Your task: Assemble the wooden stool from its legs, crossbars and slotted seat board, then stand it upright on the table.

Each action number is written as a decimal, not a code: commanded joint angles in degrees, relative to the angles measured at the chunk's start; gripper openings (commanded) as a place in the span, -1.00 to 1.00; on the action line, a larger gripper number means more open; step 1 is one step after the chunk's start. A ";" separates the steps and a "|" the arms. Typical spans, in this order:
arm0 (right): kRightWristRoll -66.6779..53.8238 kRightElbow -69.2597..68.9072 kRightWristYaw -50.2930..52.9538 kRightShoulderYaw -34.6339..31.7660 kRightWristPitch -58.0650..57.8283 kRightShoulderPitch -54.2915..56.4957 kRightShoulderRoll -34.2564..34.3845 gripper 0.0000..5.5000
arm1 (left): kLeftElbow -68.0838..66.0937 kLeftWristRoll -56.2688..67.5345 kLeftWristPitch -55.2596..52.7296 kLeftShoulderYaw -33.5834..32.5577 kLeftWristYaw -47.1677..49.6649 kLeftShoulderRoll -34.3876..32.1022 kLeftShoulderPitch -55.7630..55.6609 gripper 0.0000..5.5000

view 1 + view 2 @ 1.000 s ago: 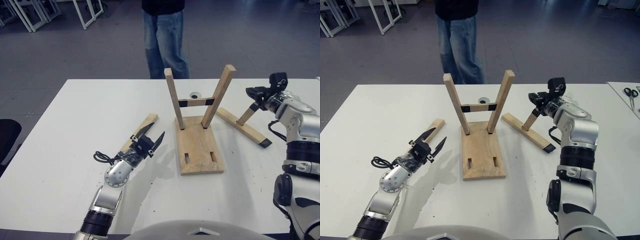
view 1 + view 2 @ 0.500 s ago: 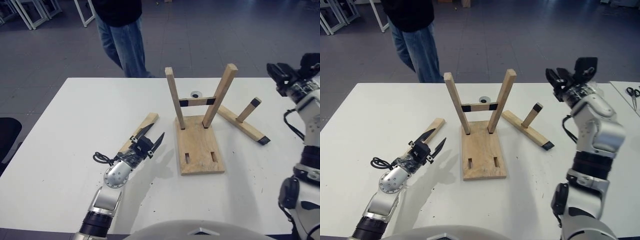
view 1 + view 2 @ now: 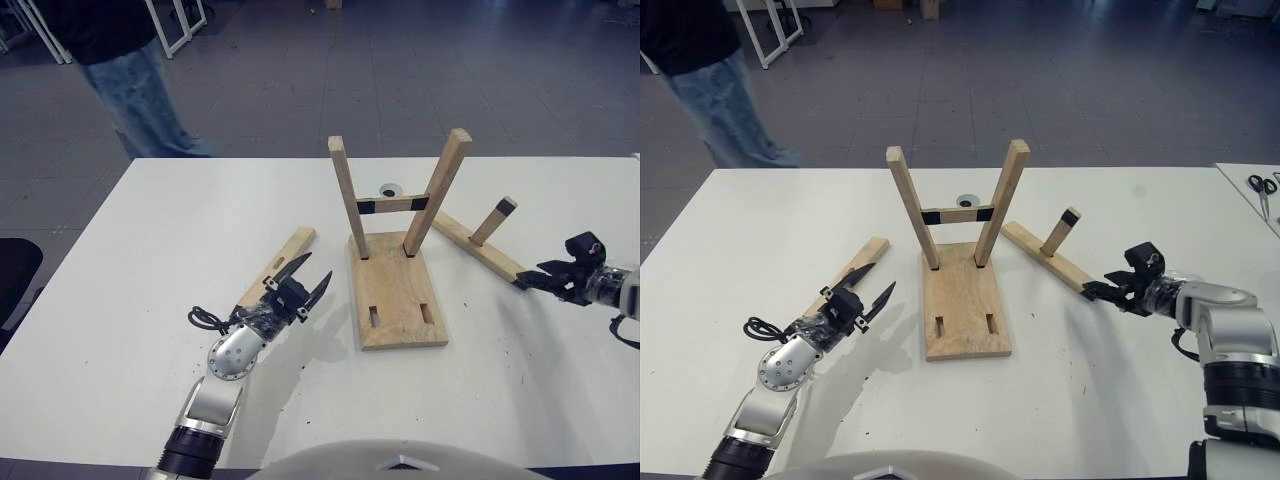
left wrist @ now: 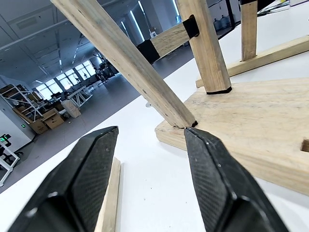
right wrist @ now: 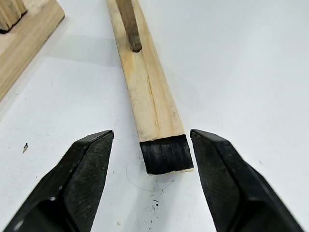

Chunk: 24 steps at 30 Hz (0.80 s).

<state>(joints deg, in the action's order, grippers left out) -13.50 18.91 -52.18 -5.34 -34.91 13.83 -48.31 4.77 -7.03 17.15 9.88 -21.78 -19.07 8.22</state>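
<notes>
Left gripper [image 3: 317, 265] hovers low over the table [image 3: 120, 270] with its two fingers spread and nothing between them. One loose leg [image 3: 291, 247] lies flat just beside its outer finger. Beyond its inner finger lies the single slotted seat board [image 3: 400, 290], with two empty slots [image 3: 374, 317] at the near end. At the far end two upright legs [image 3: 347, 195] stand in the board, joined by one black-taped crossbar [image 3: 395, 204].

Right gripper [image 5: 152, 133] is also spread, its fingers on either side of the black-capped end of a fourth leg [image 5: 149, 92], which lies flat. One short crossbar [image 3: 492, 221] sticks up from that leg farther along.
</notes>
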 commanded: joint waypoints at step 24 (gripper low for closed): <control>9.66 17.20 19.15 3.25 18.75 9.25 14.82 -0.55 | -1.31 2.90 -0.27 -1.23 -1.49 -0.46 -4.17 -0.08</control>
<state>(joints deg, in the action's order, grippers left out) -4.78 36.70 -35.82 -1.12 -17.46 24.18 -33.84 3.13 -5.26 17.95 9.81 -22.79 -19.04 5.37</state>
